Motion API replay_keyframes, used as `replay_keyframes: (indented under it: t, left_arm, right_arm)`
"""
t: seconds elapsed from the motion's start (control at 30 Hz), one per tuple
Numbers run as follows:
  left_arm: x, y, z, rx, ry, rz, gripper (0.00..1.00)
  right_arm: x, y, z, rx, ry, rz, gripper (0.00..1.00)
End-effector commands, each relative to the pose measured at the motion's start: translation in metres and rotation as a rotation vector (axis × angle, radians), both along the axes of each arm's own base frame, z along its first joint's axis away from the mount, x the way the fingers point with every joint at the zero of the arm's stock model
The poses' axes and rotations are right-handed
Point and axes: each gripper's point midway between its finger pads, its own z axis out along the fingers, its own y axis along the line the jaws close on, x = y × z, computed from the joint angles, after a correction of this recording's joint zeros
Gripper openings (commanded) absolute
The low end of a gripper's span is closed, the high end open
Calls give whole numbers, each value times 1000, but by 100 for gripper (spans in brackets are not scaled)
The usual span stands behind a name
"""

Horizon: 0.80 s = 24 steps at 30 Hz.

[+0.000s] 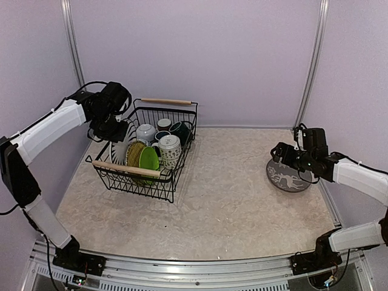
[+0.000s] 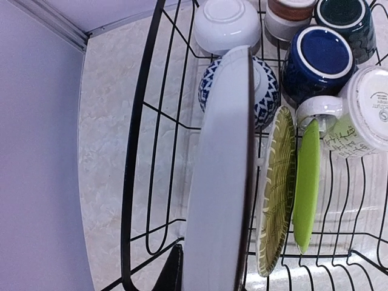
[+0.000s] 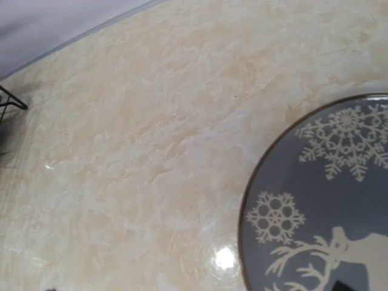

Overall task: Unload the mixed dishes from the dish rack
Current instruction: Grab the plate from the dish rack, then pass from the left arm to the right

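Rack (image 1: pixel 159 189): black wire, pale wood handles (image 1: pixel 126 169). Woven plate (image 2: pixel 276 188) rough; green plate (image 2: pixel 307 182) glossy. Worktop (image 3: pixel 151 121) marbled, slight sheen.

You have a beige marbled tabletop (image 1: pixel 230 194) under everything. Lilac walls (image 1: pixel 242 54) close it in on three sides, with a metal post (image 1: pixel 314 60) at the far right corner.

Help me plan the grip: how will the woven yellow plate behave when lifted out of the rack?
Likely stiff: the woven yellow plate stands on edge without sagging. Its ribbed surface probably slips less than the glossy lime green plate beside it. Standing close between that and the white plate, it may drag or tip a neighbour.
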Motion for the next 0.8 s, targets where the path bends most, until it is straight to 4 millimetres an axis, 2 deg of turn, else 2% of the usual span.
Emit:
replay_keyframes:
  t: [0.0, 0.23, 0.37, 0.47, 0.57, 0.7, 0.77]
  left_arm:
    - [2, 2, 66, -101, -250, 17, 0]
    - [-18, 5, 115, -248, -423, -12, 0]
    - [-26, 8, 134, -383, -487, -31, 0]
    - [-34, 4, 150, -574, -522, -92, 0]
    - [-44, -12, 164, -796, -520, -214, 0]
    - [-49, -15, 172, -928, -517, -266, 0]
    - [-51, -25, 172, -982, -483, -310, 0]
  right_arm:
    - [5, 14, 13, 25, -38, 30, 96]
    - [9, 29, 17, 22, -43, 53, 97]
    - [13, 48, 20, 26, -41, 74, 98]
    - [17, 72, 29, 59, -67, 124, 99]
    - [21, 99, 37, 122, -73, 180, 99]
    - [18, 147, 49, 280, -94, 334, 98]
    - [13, 173, 59, 352, -126, 414, 98]
